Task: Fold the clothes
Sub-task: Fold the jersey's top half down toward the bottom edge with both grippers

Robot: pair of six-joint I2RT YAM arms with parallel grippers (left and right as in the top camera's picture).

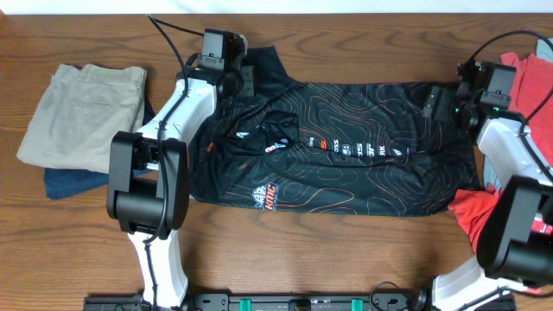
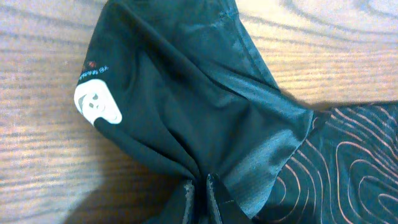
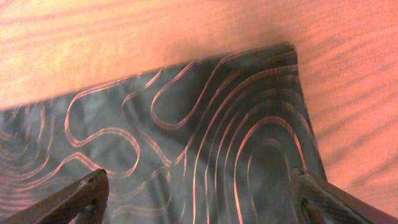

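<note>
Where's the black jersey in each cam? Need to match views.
Overhead: black jersey spread across the table centre.
Left wrist: its sleeve fills the middle, bunched at the left tool, bottom.
Right wrist: its corner fills the lower frame, between the right tool's open fingers.
Shared landmark: orange contour lines.

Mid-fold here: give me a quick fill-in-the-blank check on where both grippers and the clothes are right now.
1. The left gripper is shut on the ____ of the jersey.
2. The right gripper is ____ above a jersey corner.
3. The red T-shirt lies beside the ____ arm.
Missing: sleeve; open; right.
</note>
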